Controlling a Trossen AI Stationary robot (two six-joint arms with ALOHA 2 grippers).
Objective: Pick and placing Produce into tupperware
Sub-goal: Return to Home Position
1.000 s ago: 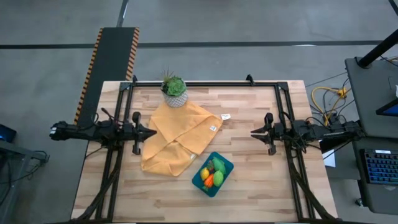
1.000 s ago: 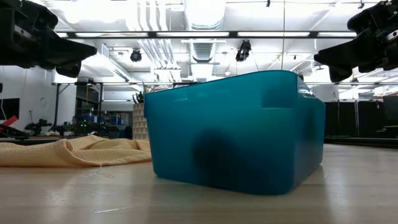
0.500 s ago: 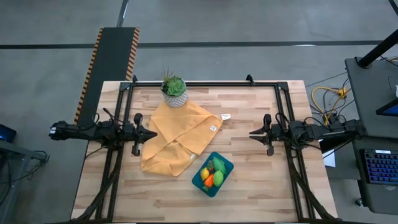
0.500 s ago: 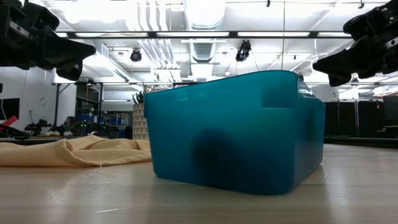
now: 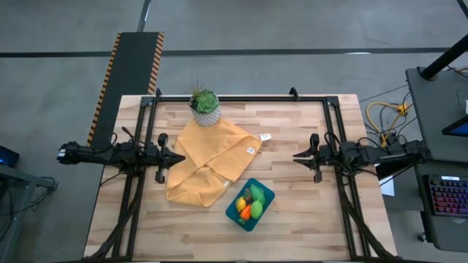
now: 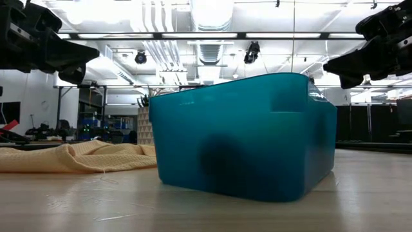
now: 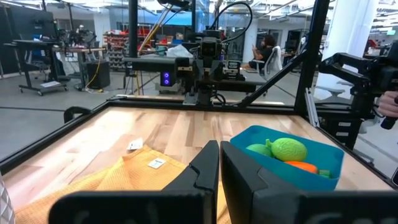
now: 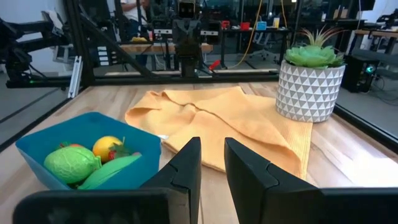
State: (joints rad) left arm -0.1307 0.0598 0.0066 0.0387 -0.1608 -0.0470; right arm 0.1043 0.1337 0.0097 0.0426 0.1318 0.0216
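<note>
Teal tupperware (image 6: 244, 142) at table front-centre, produce (image 7: 287, 148) heaped inside. Left gripper (image 5: 178, 155) pressed together, empty, near mustard cloth (image 5: 208, 164). Right gripper (image 5: 298, 155) narrowly parted, empty, well apart from tub. Risk low: top green piece sits near rim, so a table jolt could spill it.

"Where are the cameras looking from?"

"One hangs high over the pale wooden plank table (image 5: 292, 212) and stares straight down, far enough off to take in the whole top. Another sits at table height, hard up against the teal-blue rounded plastic tub (image 6: 244, 138), looking level into the room."

"And the arms?"

"There's one on each wrist, at nine and three o'clock in the overhead view, facing each other across the table. Both catch the tub and the crumpled mustard-yellow cloth (image 8: 236, 118), as the overhead does, with the tub near six o'clock."
</note>
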